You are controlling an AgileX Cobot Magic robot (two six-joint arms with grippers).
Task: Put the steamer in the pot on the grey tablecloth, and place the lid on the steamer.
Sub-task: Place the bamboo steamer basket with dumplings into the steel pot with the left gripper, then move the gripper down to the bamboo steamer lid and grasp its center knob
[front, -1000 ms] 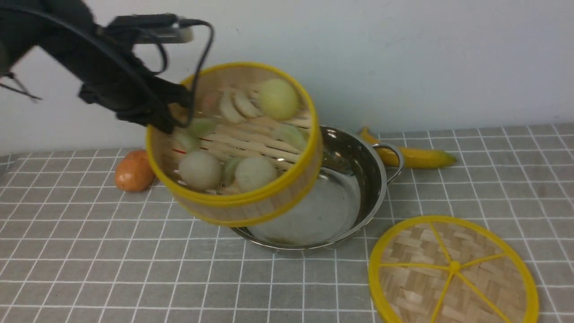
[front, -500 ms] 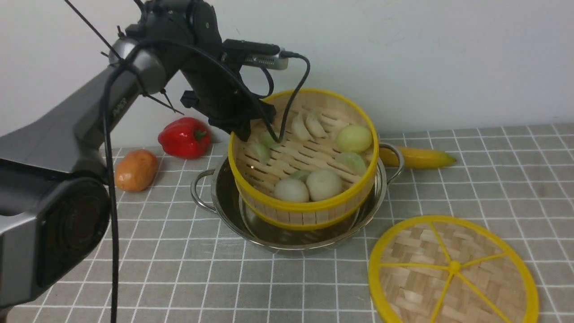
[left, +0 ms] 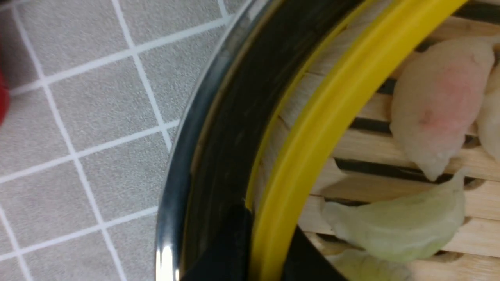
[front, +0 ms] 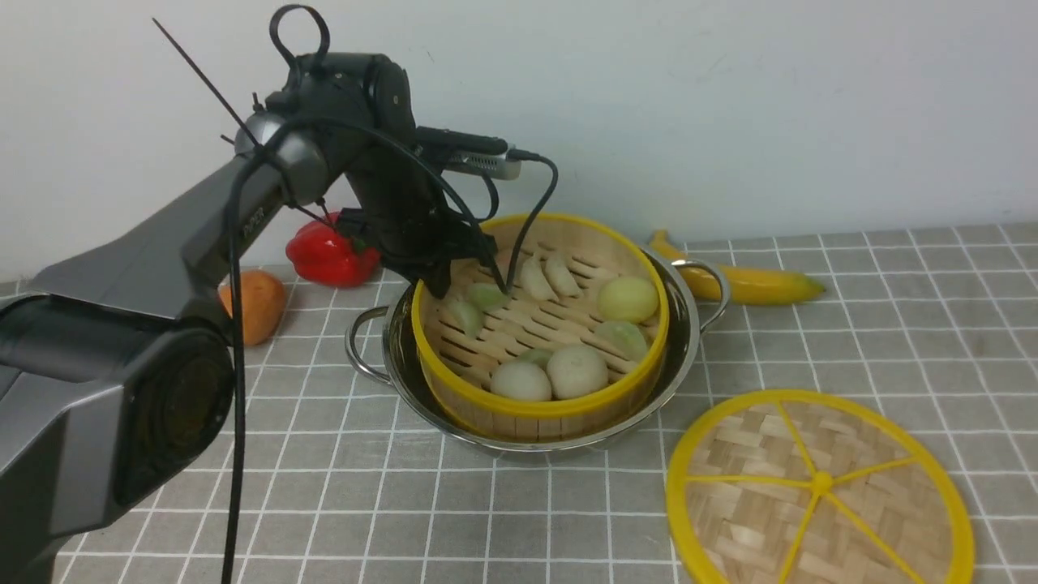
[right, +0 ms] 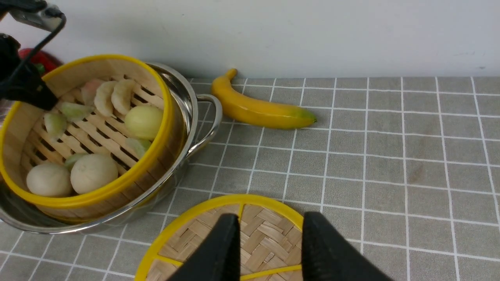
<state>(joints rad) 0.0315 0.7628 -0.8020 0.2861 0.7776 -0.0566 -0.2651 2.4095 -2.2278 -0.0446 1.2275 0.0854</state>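
The steamer [front: 559,403], with pale buns and dumplings on its slatted floor, sits inside the pot [front: 683,324] on the grey tablecloth [front: 324,487]. My left gripper [front: 454,272] is shut on the steamer's far left rim. In the left wrist view the yellow rim [left: 332,117] runs between the two black fingers of the left gripper [left: 269,253], inside the pot's wall [left: 187,164]. The lid [front: 819,487] lies flat on the cloth to the pot's front right. My right gripper [right: 269,222] is open and empty, held up nearer the front than the lid [right: 258,234]. It is out of the front view.
A banana [front: 750,282] lies behind the pot's right handle. A red pepper [front: 328,251] and an orange-brown vegetable [front: 255,304] sit at the back left, partly behind my left arm. A white wall closes the back.
My left arm has swung right and down with the steamer. The steamer went from tilted in the air left of the pot to sitting inside it. The lid has not moved.
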